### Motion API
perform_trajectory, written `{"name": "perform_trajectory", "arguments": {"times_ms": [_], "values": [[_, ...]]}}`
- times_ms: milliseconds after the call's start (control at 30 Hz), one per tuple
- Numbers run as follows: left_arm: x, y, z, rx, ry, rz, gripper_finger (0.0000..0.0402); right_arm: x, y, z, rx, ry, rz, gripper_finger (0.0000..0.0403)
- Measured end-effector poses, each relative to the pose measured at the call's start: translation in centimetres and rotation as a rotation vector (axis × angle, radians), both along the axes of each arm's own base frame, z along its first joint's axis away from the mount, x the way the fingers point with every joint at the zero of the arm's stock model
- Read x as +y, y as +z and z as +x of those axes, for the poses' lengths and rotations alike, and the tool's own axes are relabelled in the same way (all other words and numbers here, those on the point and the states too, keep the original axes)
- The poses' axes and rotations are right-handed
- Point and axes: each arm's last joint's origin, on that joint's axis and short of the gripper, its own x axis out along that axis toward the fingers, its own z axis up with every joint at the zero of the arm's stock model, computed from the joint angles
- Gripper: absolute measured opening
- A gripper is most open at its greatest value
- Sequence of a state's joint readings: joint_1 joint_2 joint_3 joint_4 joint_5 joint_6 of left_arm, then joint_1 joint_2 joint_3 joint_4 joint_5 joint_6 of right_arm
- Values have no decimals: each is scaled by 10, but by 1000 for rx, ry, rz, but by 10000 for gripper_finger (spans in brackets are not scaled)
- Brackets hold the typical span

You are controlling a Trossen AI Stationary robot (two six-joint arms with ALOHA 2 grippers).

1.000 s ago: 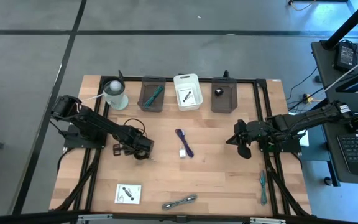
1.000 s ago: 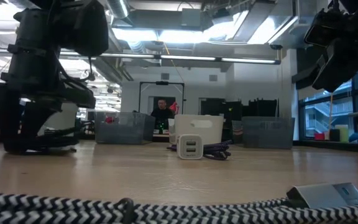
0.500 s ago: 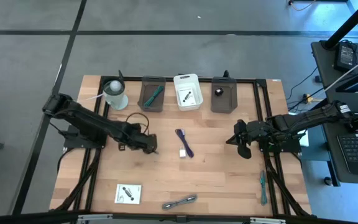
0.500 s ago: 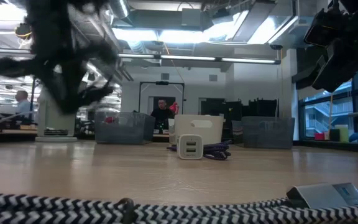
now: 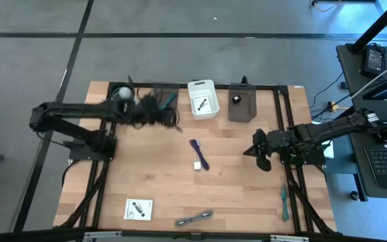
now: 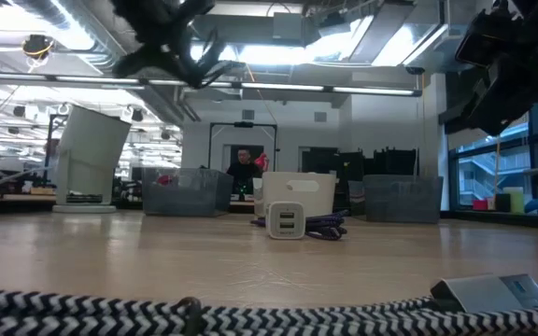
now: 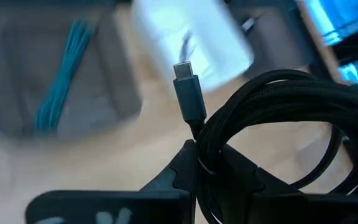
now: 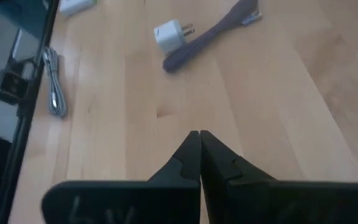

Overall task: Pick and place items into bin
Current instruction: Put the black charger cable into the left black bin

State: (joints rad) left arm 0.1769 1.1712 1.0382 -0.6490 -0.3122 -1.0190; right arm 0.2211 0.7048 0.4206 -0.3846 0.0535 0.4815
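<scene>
Now left end effector (image 5: 154,111) pinches the coiled black cable (image 7: 278,130), carrying it above the left grey bin (image 5: 160,109) that holds a teal cable (image 7: 61,74). Next: centre over the bin and release. Right end effector (image 8: 199,149) pressed together, idle at desk's right edge.
</scene>
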Motion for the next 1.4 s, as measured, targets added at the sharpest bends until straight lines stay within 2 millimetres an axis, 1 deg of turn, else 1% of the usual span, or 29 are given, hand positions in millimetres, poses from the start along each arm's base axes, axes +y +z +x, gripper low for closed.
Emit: {"name": "perform_trajectory", "arguments": {"times_ms": [133, 233, 300, 367, 500, 633, 700, 800, 1000, 1200, 1400], "values": [[47, 27, 1, 54, -117, 132, 32, -1, 3, 2, -37, -68, 5, 1], [83, 39, 1, 129, -210, 217, 32, -2, 4, 3, -60, -91, -5, 1], [107, 43, 1, 193, -267, 255, 31, -2, 6, 5, -82, -108, -11, 1], [130, 41, -1, 287, -317, 263, 31, -3, 7, 5, -99, -127, -20, 1], [170, 28, -1, 443, -441, 265, 31, -4, 8, 6, -117, -220, 11, 1], [198, 8, 1, 542, -529, 221, 31, -5, 8, 6, -121, -277, 43, 1], [206, -5, 4, 590, -573, 195, 31, -5, 8, 6, -120, -290, 62, 1], [212, -23, 12, 649, -599, 165, 31, -5, 8, 6, -119, -304, 83, 1], [216, -59, 31, 696, -514, 23, 31, -5, 8, 6, -118, -325, 108, 1], [212, -79, 42, 712, -441, -94, 31, -6, 8, 6, -117, -339, 126, 1], [213, -96, 48, 777, -419, -114, 32, -6, 8, 6, -117, -339, 126, 1]]}}
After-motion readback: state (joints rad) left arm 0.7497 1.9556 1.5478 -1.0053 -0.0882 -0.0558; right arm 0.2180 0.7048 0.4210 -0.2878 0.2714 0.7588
